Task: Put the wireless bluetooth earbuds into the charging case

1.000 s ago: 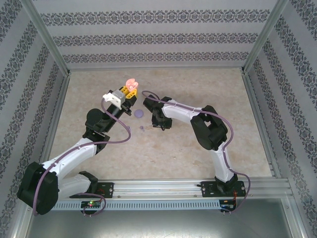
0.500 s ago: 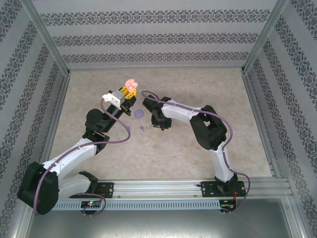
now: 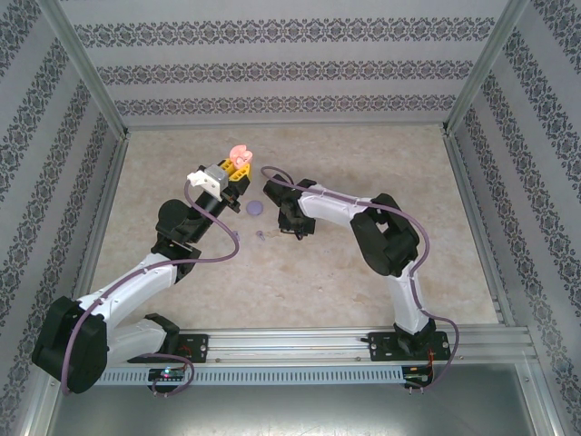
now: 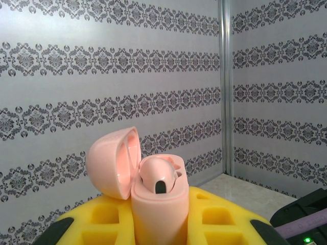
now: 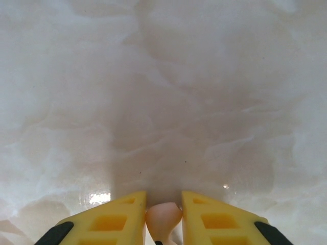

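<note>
One seated, more to go

Top view: left gripper (image 3: pixel 234 174) clamps open pink case (image 3: pixel 239 154) aloft; right gripper (image 3: pixel 292 229) low at table (image 3: pixel 381 163); purple earbud (image 3: pixel 260 236) loose between arms.

Left wrist: one pinkish earbud (image 4: pixel 158 176) seated in case.

Right wrist: jaws pinch second pinkish earbud (image 5: pixel 163 217) near table. To do: insert it, then purple.

Marbled beige tabletop (image 3: pixel 345 300), glossy; glare spot (image 5: pixel 99 196) shows close up in the right wrist view. Walls (image 3: pixel 290 68) papered in grey damask bands on white. Metal corner posts back left (image 3: pixel 91 77) and back right (image 3: pixel 490 64). Metal rail (image 3: pixel 300 341) along the near edge, slotted strip (image 3: pixel 272 372) just below it, grey sheet metal (image 3: pixel 290 409) under that.
</note>
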